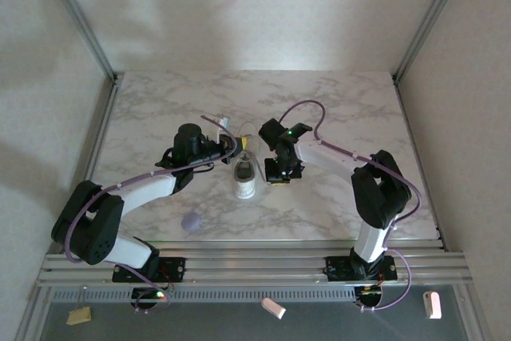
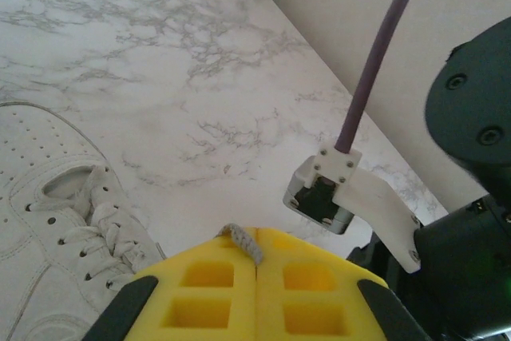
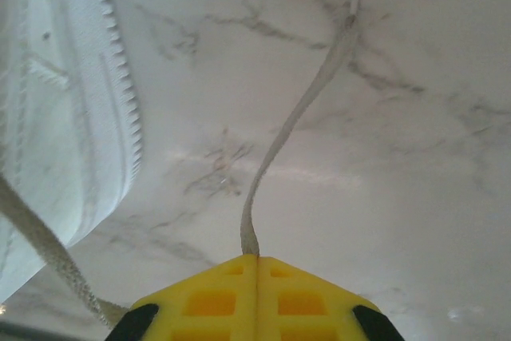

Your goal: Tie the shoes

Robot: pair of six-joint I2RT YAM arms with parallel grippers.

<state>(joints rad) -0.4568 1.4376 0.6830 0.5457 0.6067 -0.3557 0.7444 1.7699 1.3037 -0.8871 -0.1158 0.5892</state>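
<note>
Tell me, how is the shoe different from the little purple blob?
The sneaker is white; the blob is lavender. The sneaker is longer and bigger; the blob is small and round. The sneaker lies between the two arms, its laces pinched by the left gripper and right gripper; the blob sits alone, nearer the arm bases, untouched. Both rest on the marble table.

Your surface (image 3: pixel 383 157) is smooth, faintly glossy, marble-patterned. The sneaker (image 2: pixel 48 189) looks like matt perforated leather, its sole (image 3: pixel 120 93) ridged and rubbery, its laces (image 3: pixel 295 117) woven cloth. The yellow fingers (image 2: pixel 200 297) look like matt moulded plastic.
</note>
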